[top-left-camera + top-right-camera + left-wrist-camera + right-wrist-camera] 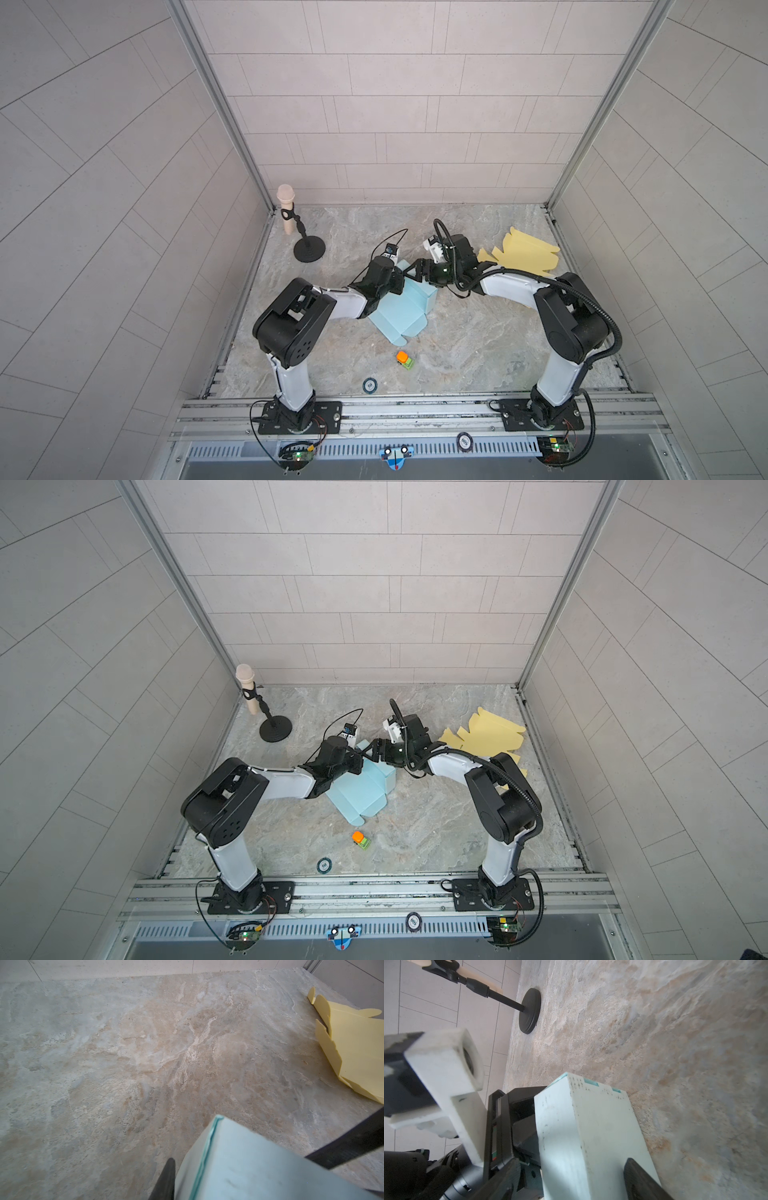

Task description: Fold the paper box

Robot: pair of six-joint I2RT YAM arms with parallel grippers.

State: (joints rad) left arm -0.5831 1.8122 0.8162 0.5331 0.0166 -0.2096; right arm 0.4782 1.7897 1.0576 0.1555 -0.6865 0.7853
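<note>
Near the table's (pixel 478 345) front sits 1 small orange-and-green toy (pixel 404 360). Behind it, mid-table, the blue paper box (pixel 409 316) lies half folded. The left gripper (pixel 400 277) pinches its raised far wall, and the right gripper's (pixel 413 269) jaws stand wide astride that wall. Beyond lies 1 unfolded yellow sheet (pixel 525 253).

Centre: pale blue paper box (pixel 365 789), partly folded, on marble table (pixel 436 833); left gripper (pixel 360 757) and right gripper (pixel 372 747) meet at its upper edge. Right: flat yellow cardboard (pixel 486 733). Left: microphone stand (pixel 272 725). Below: orange-green toy (pixel 360 840).
</note>
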